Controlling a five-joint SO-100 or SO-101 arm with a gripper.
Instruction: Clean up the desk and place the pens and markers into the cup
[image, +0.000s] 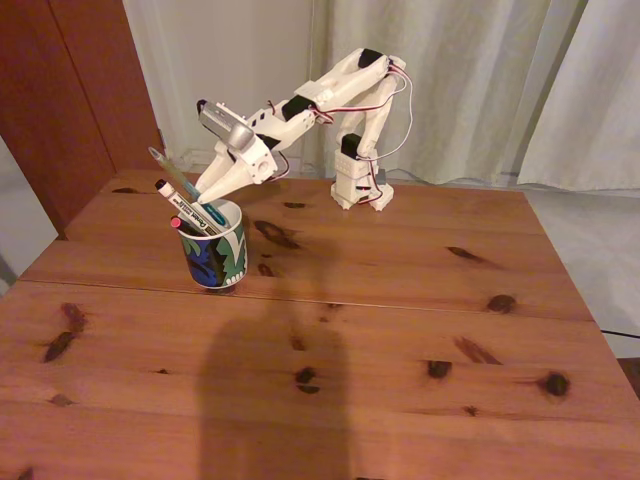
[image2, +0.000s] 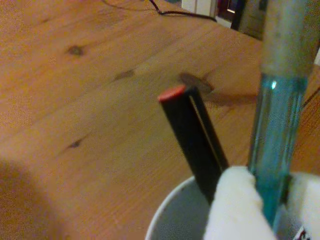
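The patterned cup (image: 217, 250) stands on the left part of the desk (image: 400, 330). A white marker (image: 182, 203) with a black cap leans out of it to the upper left, and the black pen's pink end (image: 176, 223) shows at the cup's left rim. My gripper (image: 200, 190) hovers just above the cup, shut on the teal pen (image: 160, 160), whose lower end reaches into the cup. In the wrist view, white fingers (image2: 235, 210) clamp the teal pen (image2: 275, 140) over the cup rim (image2: 162, 220), with the black pen (image2: 195, 135) leaning to the left.
The arm's base (image: 360, 185) sits at the desk's far edge before pale curtains (image: 480, 80). A seam between planks (image: 320, 297) runs across the bare desk (image2: 75, 100) in front of the cup. A soft shadow (image: 270, 400) lies on the near planks.
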